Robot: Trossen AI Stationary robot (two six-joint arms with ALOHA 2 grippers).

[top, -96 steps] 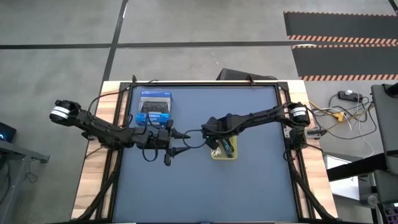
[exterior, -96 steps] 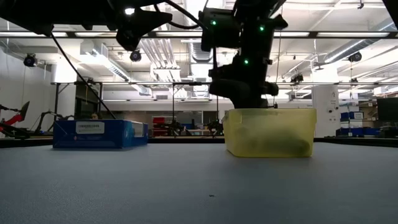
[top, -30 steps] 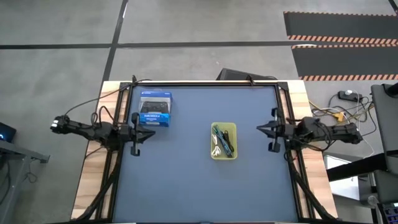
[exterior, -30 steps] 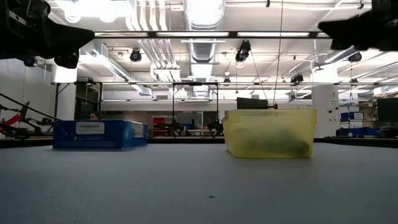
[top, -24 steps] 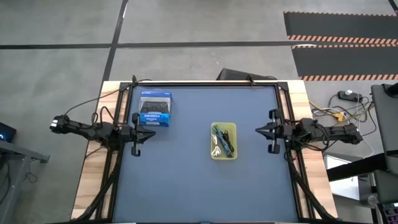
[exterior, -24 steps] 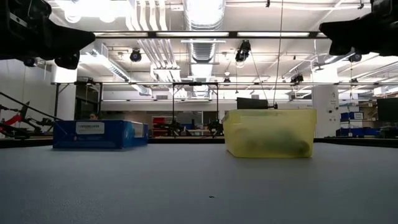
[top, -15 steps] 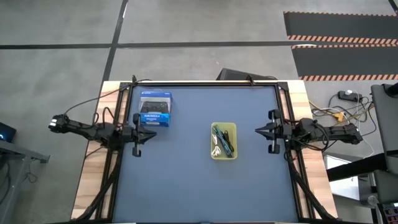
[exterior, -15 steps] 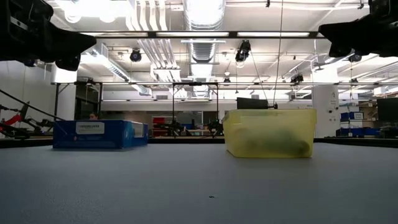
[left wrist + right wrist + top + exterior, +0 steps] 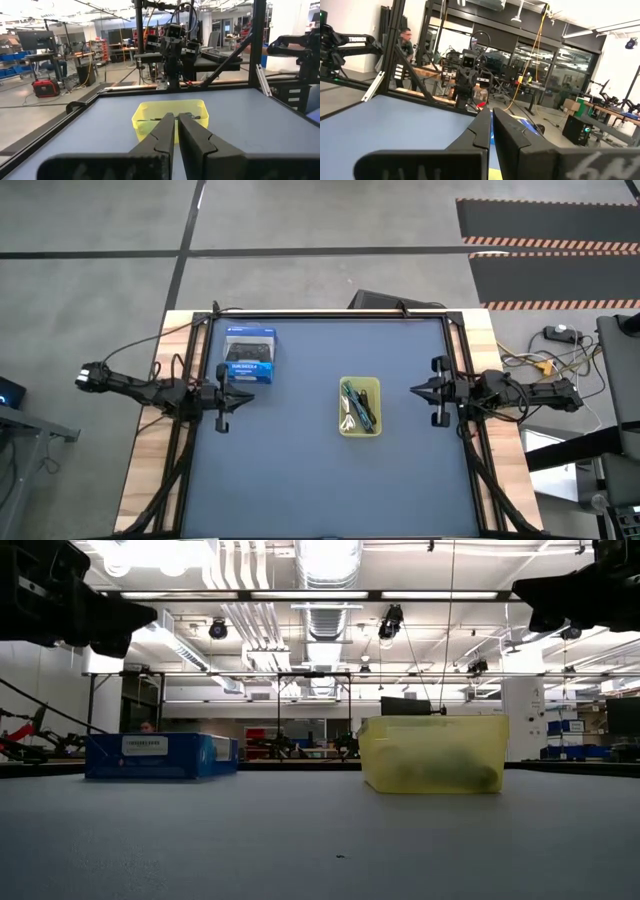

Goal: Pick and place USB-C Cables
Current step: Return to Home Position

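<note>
1. The short, thin, bundled USB-C cables [image 9: 358, 408] lie inside the small see-through yellow plastic bin [image 9: 360, 379]. I can see a white one, a teal-blue one and some dark ones. I cannot count them for sure.
2. The bin sits a little toward 3 o'clock from the middle of the table.
3. I think the picking is done, because I see no cable out on the mat. What seems left is only for the arms to rest.
4. The left gripper [image 9: 236, 394] is at 9 o'clock from the bin, well apart from it, by the table's edge. Its fingers are pressed together and hold nothing.
5. The right gripper [image 9: 418, 389] is at 3 o'clock from the bin, near the other edge. It is pinched closed and empty too.
6. A flat blue cardboard box [image 9: 248, 357] with a game-pad picture lies at 10 o'clock from the bin, near the left gripper.
7. The table [image 9: 300, 480] has a dark blue-grey mat, a black frame and wood strips along two sides.
8. The room has a grey floor [image 9: 100, 260] with dark lines and striped mats [image 9: 550, 240] at 1 o'clock. The low view shows a big workshop with long ceiling lights [image 9: 330, 595]. A person [image 9: 406, 36] stands far off.
</note>
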